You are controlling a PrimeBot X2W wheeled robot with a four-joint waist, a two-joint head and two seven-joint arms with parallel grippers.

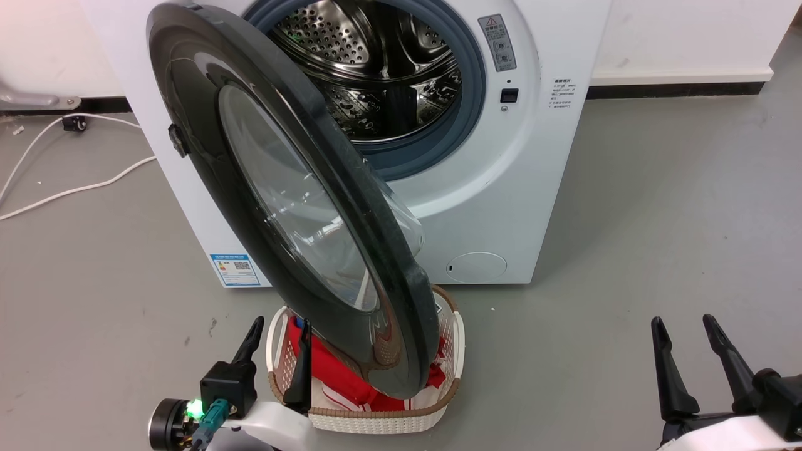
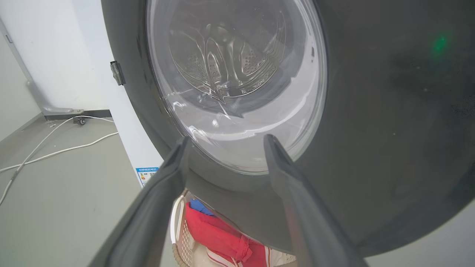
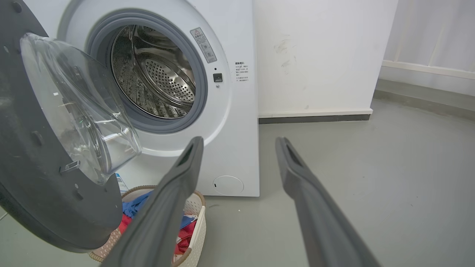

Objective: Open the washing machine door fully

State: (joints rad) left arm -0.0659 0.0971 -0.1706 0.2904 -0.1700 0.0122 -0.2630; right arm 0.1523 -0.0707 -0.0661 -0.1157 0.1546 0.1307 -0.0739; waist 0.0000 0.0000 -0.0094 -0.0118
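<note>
A grey floor [image 1: 658,219] carries the white washing machine [image 1: 495,188]. A white laundry basket [image 1: 382,423] stands just before it. White cables [image 1: 75,188] trail on the left.

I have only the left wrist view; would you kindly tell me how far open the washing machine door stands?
Observer: In the head view the washing machine door stands about half open, not fully back.
Operator: And on the right?
Observer: The right hand is open and empty, away from the door, over floor.
Operator: Anything inside?
Observer: The drum looks empty where the right wrist view shows it.
</note>
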